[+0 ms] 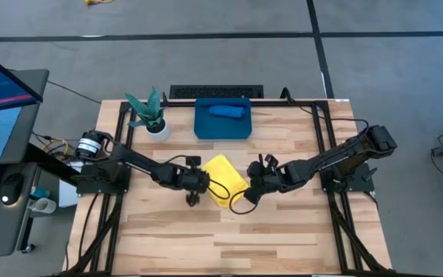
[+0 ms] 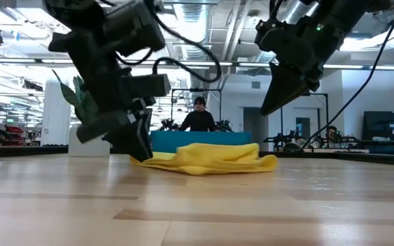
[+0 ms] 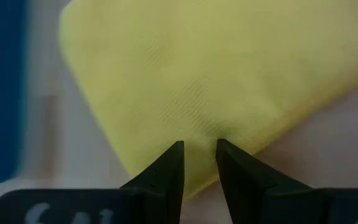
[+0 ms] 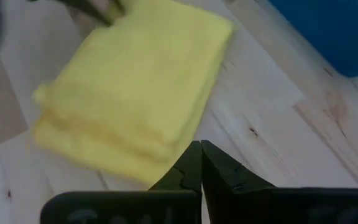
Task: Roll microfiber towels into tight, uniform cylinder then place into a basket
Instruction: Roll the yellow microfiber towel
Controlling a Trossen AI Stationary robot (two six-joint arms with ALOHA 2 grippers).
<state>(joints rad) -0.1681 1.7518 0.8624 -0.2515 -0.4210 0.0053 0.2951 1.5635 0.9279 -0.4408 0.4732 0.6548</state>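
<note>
The yellow towel point(image 1: 223, 178) lies folded in several layers on the middle of the table point(image 1: 168, 238), also seen in the low view point(image 2: 211, 158). My left gripper point(image 1: 193, 198) is down at its left end, shut on its edge. My right gripper point(image 2: 269, 109) hangs shut above the table by the towel's right end, touching nothing; in its wrist view the shut fingertips point(image 4: 201, 149) stand just off the towel's layered edge point(image 4: 135, 87). A blue towel roll point(image 1: 227, 111) lies in the teal basket point(image 1: 202, 132) at the far edge. My left gripper pinches the yellow towel's edge point(image 3: 199, 127) between its two fingertips, which stay a little apart with cloth between them. The fingers slant down from the table's left side point(image 2: 142, 152). One layer or several, I cannot tell. The towel lies flat on the table.
A small white pot with a green plant point(image 1: 156, 123) stands left of the basket. Bare wood lies between the towel and the table's near edge. A person point(image 2: 198, 117) sits in the room beyond the far edge.
</note>
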